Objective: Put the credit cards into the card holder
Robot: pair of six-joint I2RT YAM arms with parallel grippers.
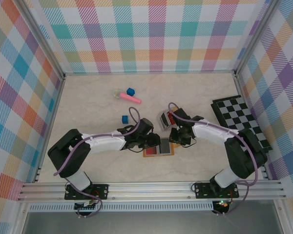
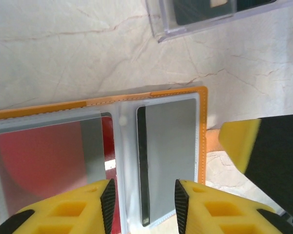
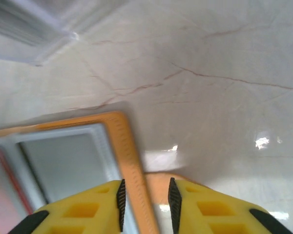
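Orange-brown leather-look card holder (image 2: 203, 131) is noted lying open and flat on the pale marbled table (image 1: 88, 151), towards the near edge, between the two arms. Clear inner slots are seen. A red card (image 2: 44, 156) sits in the left slot and a grey card (image 2: 173, 146) in the right one, with a dark edge along the grey card's inner side.

Left gripper (image 2: 142, 204) is held just above the holder's centre fold. Its jaws are parted and nothing is pinched between them. Right gripper (image 3: 145, 202) is placed at the holder's right rim. Its jaws are released too, and the orange rim runs into the gap between them. Whether the pads touch the rim cannot be told.

A clear plastic case (image 2: 200, 17) is noted just beyond the holder, with dark contents made out through its wall. Farther back, two blue cubes (image 1: 131, 91) and a pink stick (image 1: 132, 99) are recorded on the table. A black-and-white chequered board (image 1: 239, 119) lies at the right wall.
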